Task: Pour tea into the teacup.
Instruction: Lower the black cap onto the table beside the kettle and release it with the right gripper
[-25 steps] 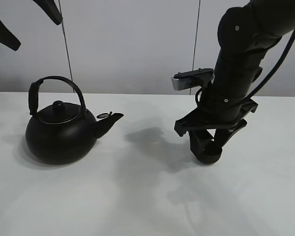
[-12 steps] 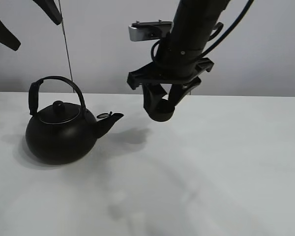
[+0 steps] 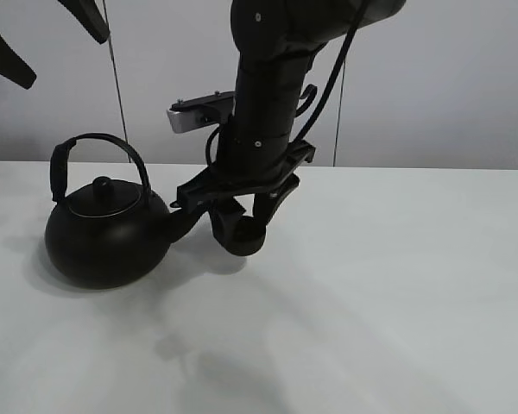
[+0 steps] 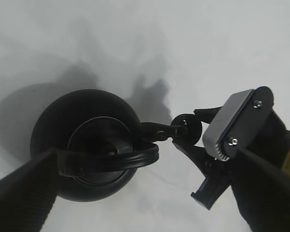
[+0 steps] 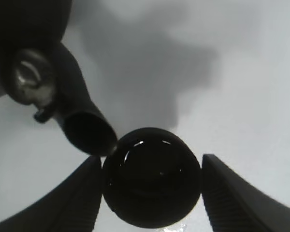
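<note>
The black kettle [image 3: 108,233] with an arched handle stands on the white table at the left. My right gripper [image 3: 240,231] reaches across the middle and is shut on the small black teacup [image 3: 244,238], holding it just above the table, right at the kettle's spout [image 3: 186,222]. In the right wrist view the teacup [image 5: 152,183] sits between the two fingers [image 5: 63,203], its rim touching or almost touching the spout mouth [image 5: 87,131]. No stream of tea shows. My left gripper [image 3: 67,60] hangs open and empty high above the kettle [image 4: 87,140].
The table [image 3: 397,285] is white and bare around the kettle and the cup. A grey wall stands behind it. The right arm's wrist camera block [image 4: 237,123] shows close to the spout in the left wrist view.
My right arm has carried the teacup from the right of the table, up and leftward, then down to the kettle's spout. The kettle and the left gripper have not moved.
</note>
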### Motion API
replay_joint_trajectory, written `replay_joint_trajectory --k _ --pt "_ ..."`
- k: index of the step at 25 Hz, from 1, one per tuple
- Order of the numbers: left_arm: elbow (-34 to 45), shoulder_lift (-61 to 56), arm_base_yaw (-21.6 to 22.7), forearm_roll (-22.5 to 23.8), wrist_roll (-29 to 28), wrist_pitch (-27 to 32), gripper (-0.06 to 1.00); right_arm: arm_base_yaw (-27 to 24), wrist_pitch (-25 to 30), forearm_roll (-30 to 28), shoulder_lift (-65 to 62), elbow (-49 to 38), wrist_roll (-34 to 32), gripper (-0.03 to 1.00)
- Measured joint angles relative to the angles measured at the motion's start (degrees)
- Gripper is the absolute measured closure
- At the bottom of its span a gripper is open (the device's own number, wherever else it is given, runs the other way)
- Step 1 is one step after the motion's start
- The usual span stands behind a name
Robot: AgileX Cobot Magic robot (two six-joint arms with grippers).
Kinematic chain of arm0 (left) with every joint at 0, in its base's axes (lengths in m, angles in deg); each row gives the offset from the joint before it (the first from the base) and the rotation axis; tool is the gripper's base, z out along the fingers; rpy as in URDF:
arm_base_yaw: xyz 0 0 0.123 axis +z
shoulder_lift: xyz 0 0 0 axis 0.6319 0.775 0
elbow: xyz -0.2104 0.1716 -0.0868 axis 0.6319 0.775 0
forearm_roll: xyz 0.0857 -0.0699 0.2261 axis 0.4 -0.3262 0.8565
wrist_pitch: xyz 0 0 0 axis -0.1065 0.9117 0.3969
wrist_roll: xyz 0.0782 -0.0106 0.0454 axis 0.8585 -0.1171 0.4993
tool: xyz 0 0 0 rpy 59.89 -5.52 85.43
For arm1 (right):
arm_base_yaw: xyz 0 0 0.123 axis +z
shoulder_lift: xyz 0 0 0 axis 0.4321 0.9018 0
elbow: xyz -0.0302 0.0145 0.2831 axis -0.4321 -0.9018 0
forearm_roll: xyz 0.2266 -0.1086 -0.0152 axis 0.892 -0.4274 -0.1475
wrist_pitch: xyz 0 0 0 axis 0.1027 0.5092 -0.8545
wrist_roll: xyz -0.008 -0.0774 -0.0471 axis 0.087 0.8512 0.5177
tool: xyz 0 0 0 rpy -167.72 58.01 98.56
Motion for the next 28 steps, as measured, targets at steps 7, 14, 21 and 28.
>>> replay_joint_trajectory --k 7,14,21,28 --pt "0.00 0.00 0.00 0.00 0.00 0.00 0.25 0.33 0.66 -1.58 2.18 0.78 0.19 0.57" --pt "0.00 0.00 0.00 0.00 0.00 0.00 0.25 0.33 0.99 -3.38 2.18 0.91 0.25 0.57" --pt "0.00 0.00 0.00 0.00 0.00 0.00 0.25 0.33 1.45 -4.13 2.18 0.91 0.20 0.56" --pt "0.00 0.00 0.00 0.00 0.00 0.00 0.25 0.33 1.51 -3.90 2.18 0.91 0.20 0.50"
